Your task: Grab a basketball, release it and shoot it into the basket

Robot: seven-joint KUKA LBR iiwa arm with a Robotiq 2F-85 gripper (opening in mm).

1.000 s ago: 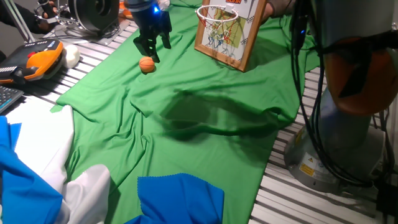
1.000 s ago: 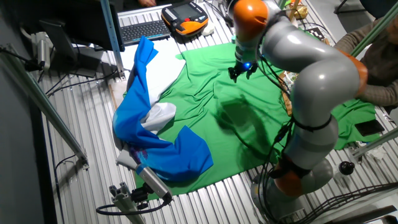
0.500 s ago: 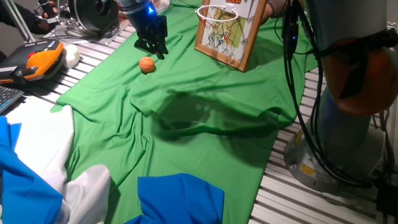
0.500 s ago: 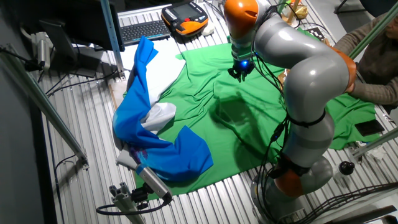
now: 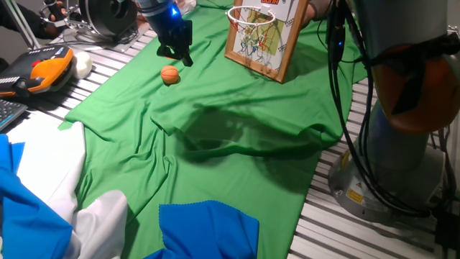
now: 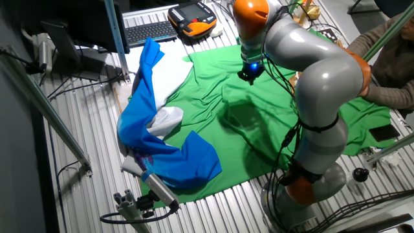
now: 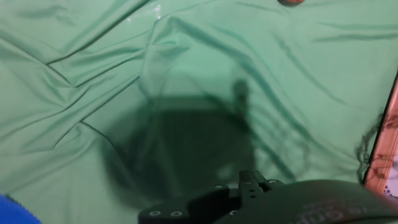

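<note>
The ball (image 5: 169,75) lies free on the green cloth (image 5: 237,129), a small orange sphere with dark seams, touched by nothing. At about twelve o'clock from it, near but apart, hangs the hand (image 5: 177,55), lifted clear of the cloth; its fingers are closed together. In the hand view only an orange sliver shows at the top edge, so the ball sits almost out of its sight. At about two o'clock from the ball stands the basket (image 5: 251,20), its net and rim fixed to a tilted backboard (image 5: 267,39). Off at nine o'clock, beyond the cloth's edge on the counter (image 5: 115,61), rest a white ball (image 5: 83,66) and an orange pendant (image 5: 42,70). The risk, as I judge it: the cloth is wrinkled and soft, so a descent slightly off centre could nudge the ball into rolling down a fold, or the fingers could pinch fabric along with it and spoil the release.
</note>
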